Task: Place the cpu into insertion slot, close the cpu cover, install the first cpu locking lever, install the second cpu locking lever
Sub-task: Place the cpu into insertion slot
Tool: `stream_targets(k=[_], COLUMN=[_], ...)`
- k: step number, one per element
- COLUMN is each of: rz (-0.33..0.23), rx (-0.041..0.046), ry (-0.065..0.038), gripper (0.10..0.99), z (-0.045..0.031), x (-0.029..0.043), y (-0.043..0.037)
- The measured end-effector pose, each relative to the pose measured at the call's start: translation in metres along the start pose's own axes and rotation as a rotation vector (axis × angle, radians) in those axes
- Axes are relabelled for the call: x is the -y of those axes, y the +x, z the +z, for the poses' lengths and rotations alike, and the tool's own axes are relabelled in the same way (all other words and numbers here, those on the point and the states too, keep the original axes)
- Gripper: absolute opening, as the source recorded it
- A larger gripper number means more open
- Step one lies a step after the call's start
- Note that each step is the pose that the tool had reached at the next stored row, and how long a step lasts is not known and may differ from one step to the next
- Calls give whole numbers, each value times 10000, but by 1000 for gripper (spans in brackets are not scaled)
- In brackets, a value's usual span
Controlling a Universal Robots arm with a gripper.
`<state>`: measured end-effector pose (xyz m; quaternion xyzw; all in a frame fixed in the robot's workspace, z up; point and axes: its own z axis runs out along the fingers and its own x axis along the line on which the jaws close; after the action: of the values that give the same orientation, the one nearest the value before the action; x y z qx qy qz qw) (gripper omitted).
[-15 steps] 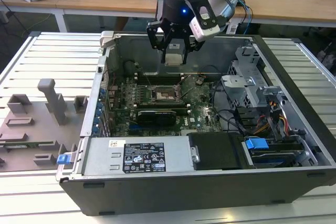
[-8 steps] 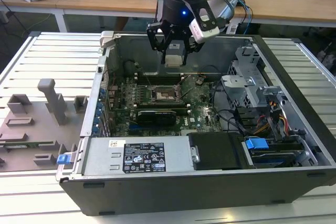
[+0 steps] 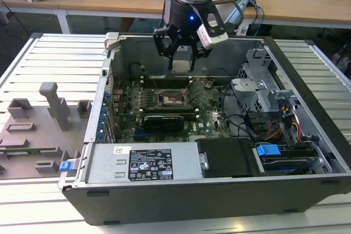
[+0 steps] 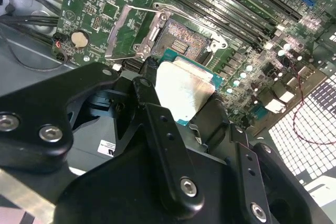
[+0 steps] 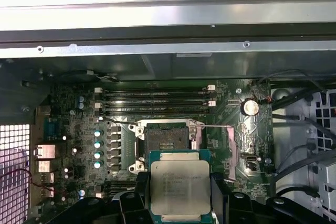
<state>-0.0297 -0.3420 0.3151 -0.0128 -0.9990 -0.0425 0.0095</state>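
My gripper (image 3: 182, 54) hangs inside the open computer case, shut on the cpu (image 3: 182, 65). In both wrist views the cpu (image 5: 180, 186) (image 4: 184, 88) shows its dull silver face on a green edge, clamped between black fingers (image 5: 140, 195). It is held above the board, apart from the insertion slot (image 3: 174, 100), which lies open with a dark centre (image 5: 167, 140) (image 4: 187, 43). The cpu cover (image 4: 126, 31) (image 5: 231, 144) is swung open to one side of the slot. A thin wire locking lever (image 5: 212, 126) stands raised beside it.
Memory sticks (image 3: 164, 80) lie just behind the slot. A drive cage (image 3: 263, 89) and cables (image 3: 233, 114) crowd the exterior view's right. The power supply (image 3: 143, 163) blocks the case front. A grey fixture plate (image 3: 38, 130) sits outside the case on the exterior view's left.
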Motion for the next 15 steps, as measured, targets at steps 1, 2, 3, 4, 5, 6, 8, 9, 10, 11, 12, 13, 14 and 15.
stream_targets(k=[1, 2, 3, 4, 5, 6, 8, 9, 10, 11, 12, 13, 14, 15], rz=[0, 0, 0, 0, 0, 0, 1, 0, 2, 3, 1, 2, 2, 2], rx=[0, 0, 0, 0, 0, 0, 1, 1, 1, 1, 2, 2, 2, 3], ry=[0, 2, 1, 1, 2, 4, 14, 23, 30, 39, 63, 78, 97, 110], gripper=[545, 545, 545, 545, 545, 545, 545, 545, 545, 545, 545, 545, 545, 545], z=[7, 11, 20, 35, 41, 46, 74, 91, 101, 110, 123, 131, 143, 155], x=[0, 1, 2, 3, 3, 4, 6, 8, 9, 10, 11, 11, 12, 13], y=[0, 0, -1, -1, -1, -1, -1, -2, 0, 3, 11, 20, 41, 69])
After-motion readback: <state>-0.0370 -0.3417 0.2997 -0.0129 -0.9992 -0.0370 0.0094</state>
